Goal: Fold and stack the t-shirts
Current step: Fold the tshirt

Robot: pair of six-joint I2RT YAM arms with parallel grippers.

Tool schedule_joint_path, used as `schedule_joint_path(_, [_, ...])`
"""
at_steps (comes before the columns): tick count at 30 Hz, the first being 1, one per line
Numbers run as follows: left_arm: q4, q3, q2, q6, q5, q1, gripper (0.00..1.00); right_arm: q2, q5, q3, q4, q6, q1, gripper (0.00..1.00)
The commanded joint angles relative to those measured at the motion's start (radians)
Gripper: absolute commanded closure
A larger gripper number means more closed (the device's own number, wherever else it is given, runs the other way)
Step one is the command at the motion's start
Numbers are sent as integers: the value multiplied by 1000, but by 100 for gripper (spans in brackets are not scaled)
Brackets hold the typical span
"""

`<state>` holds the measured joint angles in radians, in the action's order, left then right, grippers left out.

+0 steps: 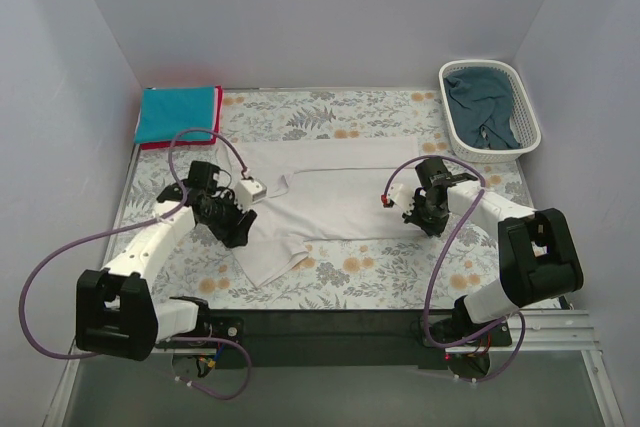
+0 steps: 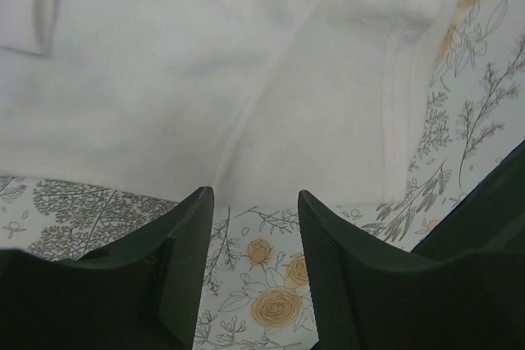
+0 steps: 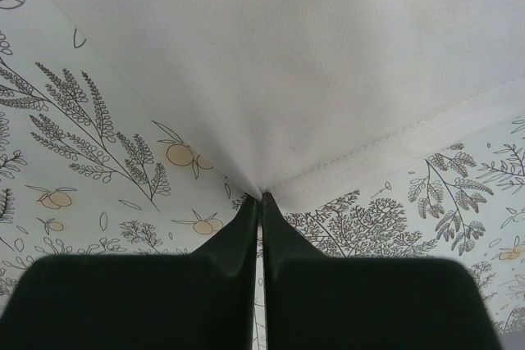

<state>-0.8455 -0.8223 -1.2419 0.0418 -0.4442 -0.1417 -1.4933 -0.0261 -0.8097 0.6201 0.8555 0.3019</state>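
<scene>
Where floral tablecloth [image 1: 380, 272] meets pale walls [image 1: 300, 17], white t-shirt [image 1: 340, 197] sprawls.

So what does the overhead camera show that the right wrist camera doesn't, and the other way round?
Only the overhead view: the left arm and right arm, the whole white t-shirt, partly folded, a folded teal t-shirt lying on a red t-shirt at the far left, and a dark blue-teal t-shirt in the white basket at the far right.
Only the right wrist view: close up, the right fingers shut on the white t-shirt's stitched edge.
Both: the white t-shirt and the floral tablecloth.
</scene>
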Motion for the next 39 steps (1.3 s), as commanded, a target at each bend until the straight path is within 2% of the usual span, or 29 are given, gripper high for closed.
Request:
schedule_joint_path(1, [72, 89, 73, -82, 81, -79, 57, -10, 2, -23, 7, -9, 11, 99])
schedule_joint_path(4, [123, 140, 88, -59, 128, -148, 60, -16, -1, -29, 13, -15, 13, 99])
schedule_joint_path(16, [200, 247, 56, -68, 202, -214, 59, -28, -3, -43, 23, -27, 13, 99])
schedule_joint_path(20, [264, 310, 38, -54, 274, -246, 60, -32, -1, -45, 24, -29, 13, 99])
schedule_joint_path(23, [280, 357, 33, -56, 326, -280, 69, -35, 0, -45, 26, -30, 14, 99])
schedule_joint_path(24, [272, 364, 38, -60, 329, -288, 79, -33, 2, -46, 29, -29, 14, 99])
schedule_joint_path(29, [188, 347, 74, -76, 335, -300, 98, -24, -5, -62, 59, -29, 14, 99])
schedule_joint_path(39, [-73, 184, 173, -53, 303, -300, 100, 137, -3, -19, 135, 36, 9, 99])
